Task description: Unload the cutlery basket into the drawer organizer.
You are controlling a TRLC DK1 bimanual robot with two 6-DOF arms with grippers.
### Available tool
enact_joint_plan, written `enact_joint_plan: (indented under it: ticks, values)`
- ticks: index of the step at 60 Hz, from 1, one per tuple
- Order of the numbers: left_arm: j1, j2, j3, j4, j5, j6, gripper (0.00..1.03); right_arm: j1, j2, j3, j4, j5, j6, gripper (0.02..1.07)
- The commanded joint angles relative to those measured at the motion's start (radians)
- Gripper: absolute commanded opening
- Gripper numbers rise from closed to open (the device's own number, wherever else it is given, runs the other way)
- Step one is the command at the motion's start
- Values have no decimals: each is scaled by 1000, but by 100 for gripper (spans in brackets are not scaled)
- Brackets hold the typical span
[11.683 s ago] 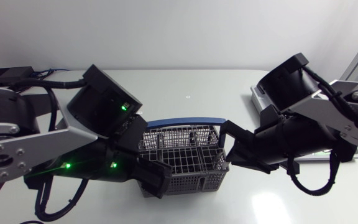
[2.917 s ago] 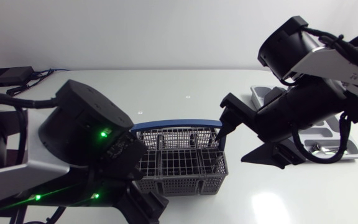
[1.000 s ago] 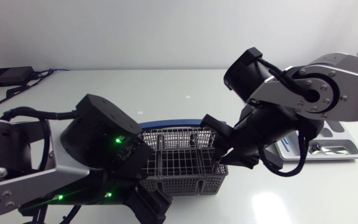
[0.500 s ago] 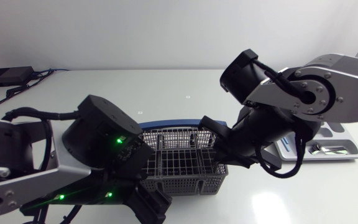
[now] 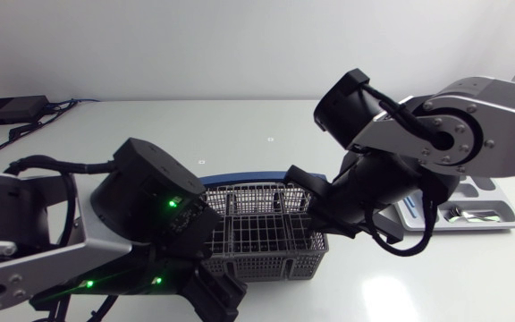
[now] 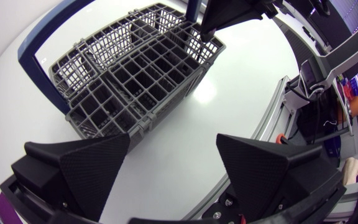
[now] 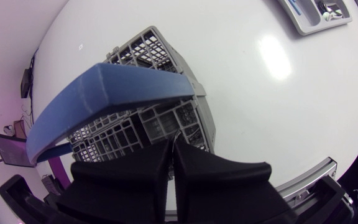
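The grey wire cutlery basket (image 5: 262, 234) with a blue handle (image 5: 240, 178) stands mid-table. My right gripper (image 5: 318, 218) is at the basket's right end; in the right wrist view (image 7: 171, 167) its fingers are closed on a thin piece of cutlery over the end compartments, with a narrow gap between them. My left gripper (image 5: 215, 299) hovers near the table's front edge, just left of the basket; the left wrist view shows it (image 6: 173, 168) open wide, with the basket (image 6: 135, 74) ahead of it. The grey drawer organizer (image 5: 494, 222) lies at the far right with a shiny utensil in it.
A black box with cables (image 5: 9, 110) sits at the back left corner. The right arm's bulky links (image 5: 418, 152) hang over the table between basket and organizer. The left arm (image 5: 141, 224) covers the front left.
The right gripper's fingers have closed on a thin piece of cutlery at the basket's right end, and the arm has edged slightly lower. The left arm and the basket have not moved.
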Motion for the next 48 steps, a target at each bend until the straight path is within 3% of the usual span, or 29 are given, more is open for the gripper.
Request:
enact_joint_plan:
  ticks: [1, 48]
  values:
    - [8, 12, -24, 9, 1, 9, 98, 15, -15, 8, -5, 5, 14, 8]
    - [11, 10, -22, 7, 0, 9, 98, 12, -164, 44, 2, -26, 14, 8]
